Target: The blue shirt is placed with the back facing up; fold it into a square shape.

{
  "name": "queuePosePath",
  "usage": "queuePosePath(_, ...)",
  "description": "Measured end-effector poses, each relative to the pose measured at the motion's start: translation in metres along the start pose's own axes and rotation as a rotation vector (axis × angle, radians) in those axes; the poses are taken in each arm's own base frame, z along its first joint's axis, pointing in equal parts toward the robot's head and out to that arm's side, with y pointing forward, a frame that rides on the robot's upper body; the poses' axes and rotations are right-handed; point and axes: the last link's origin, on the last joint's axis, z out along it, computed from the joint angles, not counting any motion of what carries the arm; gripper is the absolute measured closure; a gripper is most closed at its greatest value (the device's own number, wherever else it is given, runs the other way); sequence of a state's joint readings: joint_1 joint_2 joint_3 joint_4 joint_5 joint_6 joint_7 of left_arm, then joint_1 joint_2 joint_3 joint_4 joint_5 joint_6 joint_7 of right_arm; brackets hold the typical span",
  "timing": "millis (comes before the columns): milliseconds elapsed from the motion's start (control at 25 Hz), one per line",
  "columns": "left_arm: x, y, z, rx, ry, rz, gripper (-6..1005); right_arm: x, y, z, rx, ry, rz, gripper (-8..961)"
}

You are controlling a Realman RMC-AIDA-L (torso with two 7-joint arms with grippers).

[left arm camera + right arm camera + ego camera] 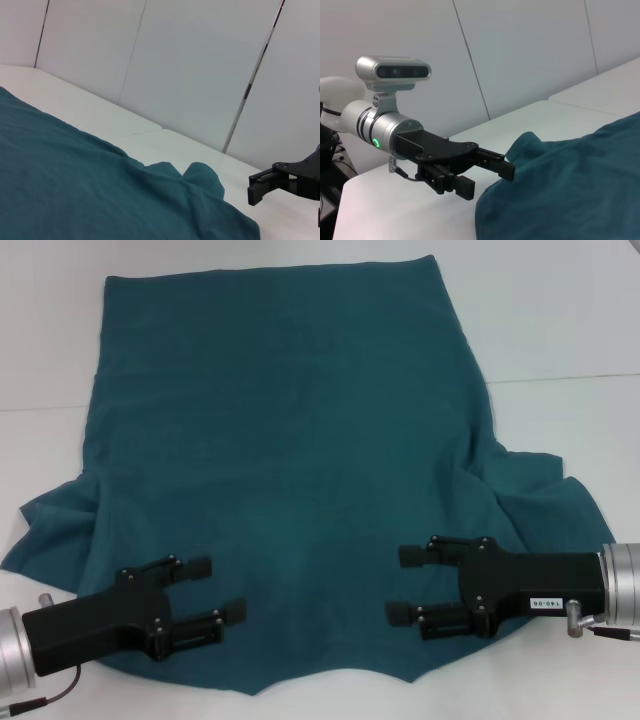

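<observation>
The blue shirt (290, 470) lies spread flat on the white table, plain side up, sleeves sticking out at both sides near me. My left gripper (222, 590) hovers open over the shirt's near left part, nothing between its fingers. Over the near right part my right gripper (402, 584) is open too, fingers pointing toward the left one. The left wrist view shows the shirt (75, 180) with a rumpled sleeve and the right gripper's fingers (262, 186) beyond it. The right wrist view shows the left gripper (485, 176) open at the shirt's (570, 185) edge.
The white table (560, 320) runs around the shirt on all sides, with a seam line (560, 378) at the right. Pale wall panels (200, 65) stand behind the table. The left arm's wrist camera (393, 73) sits above its gripper.
</observation>
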State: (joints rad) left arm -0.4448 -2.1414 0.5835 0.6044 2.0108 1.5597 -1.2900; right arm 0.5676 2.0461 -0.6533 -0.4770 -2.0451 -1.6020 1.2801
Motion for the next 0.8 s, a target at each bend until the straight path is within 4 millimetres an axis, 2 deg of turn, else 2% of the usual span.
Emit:
queuePosePath(560,0.004,-0.004,0.001,0.022,0.023,-0.017,156,-0.002,-0.001,0.001,0.002,-0.005,0.007,39)
queuePosePath(800,0.006,-0.026,-0.008,0.201,0.1,-0.118,156,0.001,0.0,0.0,0.006,-0.01,0.016,39)
